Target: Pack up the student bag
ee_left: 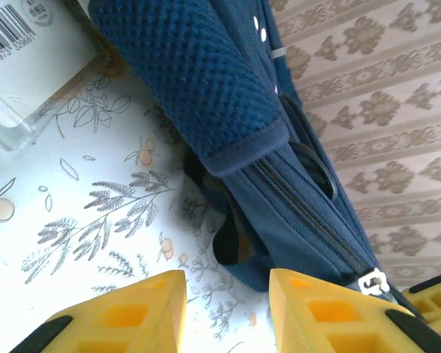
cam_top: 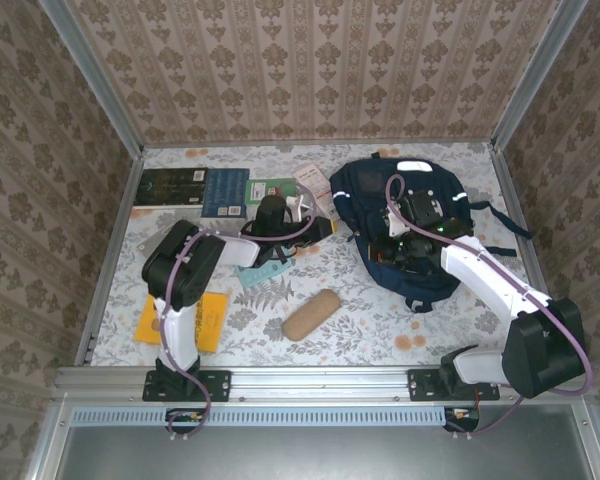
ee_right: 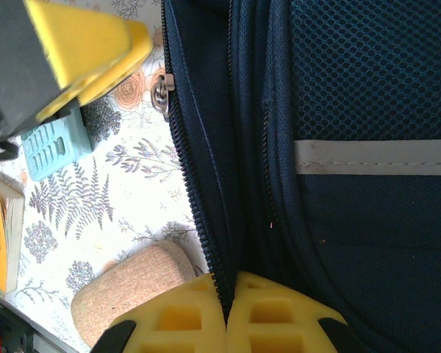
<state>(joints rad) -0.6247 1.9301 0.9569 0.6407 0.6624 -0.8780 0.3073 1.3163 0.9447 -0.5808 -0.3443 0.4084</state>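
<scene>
The student bag [cam_top: 412,215], navy with white stripes, lies at the right of the table. My right gripper [ee_right: 228,294] is shut on the toothed zipper edge of the bag [ee_right: 338,220], at its left side [cam_top: 392,238]. My left gripper [ee_left: 226,294] is open just left of the bag, over bare tablecloth, with nothing between its yellow fingers [ee_left: 132,312]. Ahead of it lie a padded blue strap [ee_left: 191,81] and the bag's zipped side, with a metal zipper pull [ee_left: 373,282]. In the top view the left gripper [cam_top: 315,222] sits beside the bag's left edge.
A tan pencil case [cam_top: 312,313] lies in the middle front. An orange book [cam_top: 205,320] is by the left arm's base and a teal item [cam_top: 260,275] is nearer the middle. Dark books [cam_top: 195,188] and a clear barcoded package [ee_left: 29,66] sit behind. Patterned walls close in the table.
</scene>
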